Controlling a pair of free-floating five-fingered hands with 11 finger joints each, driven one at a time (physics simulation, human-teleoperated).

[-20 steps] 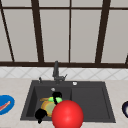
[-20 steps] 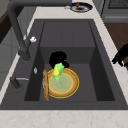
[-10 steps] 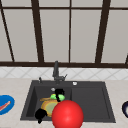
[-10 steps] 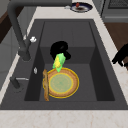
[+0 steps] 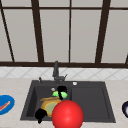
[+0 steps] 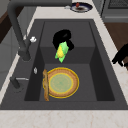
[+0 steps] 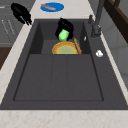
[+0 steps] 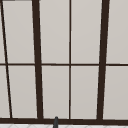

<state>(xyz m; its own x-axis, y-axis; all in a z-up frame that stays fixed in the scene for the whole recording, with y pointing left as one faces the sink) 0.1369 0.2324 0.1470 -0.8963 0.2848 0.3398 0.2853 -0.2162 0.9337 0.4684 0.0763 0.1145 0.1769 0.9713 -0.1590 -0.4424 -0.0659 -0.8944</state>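
Observation:
My right hand (image 5: 62,90) is shut on a green and yellow corn cob (image 5: 60,94), held in the air over the left part of the dark sink (image 5: 90,100). In the left side view this hand (image 6: 62,37) grips the cob (image 6: 61,51) from above, well clear of the plate. A yellow-rimmed plate (image 6: 61,83) with a green centre lies on the basin floor below. My left hand (image 5: 40,115) hangs open at the sink's front left edge, and it appears as the hand (image 7: 21,13) over the counter in the right side view.
A brown wooden stick (image 6: 45,85) lies along the plate's faucet side. The dark faucet (image 5: 56,71) stands behind the basin. A large red ball (image 5: 67,115) sits at the front. A blue plate (image 5: 5,105) lies on the left counter, a dark dish (image 6: 80,7) on the right.
My right hand has lifted the corn cob up off the plate and a little toward the sink's middle. The left hand has stayed where it was.

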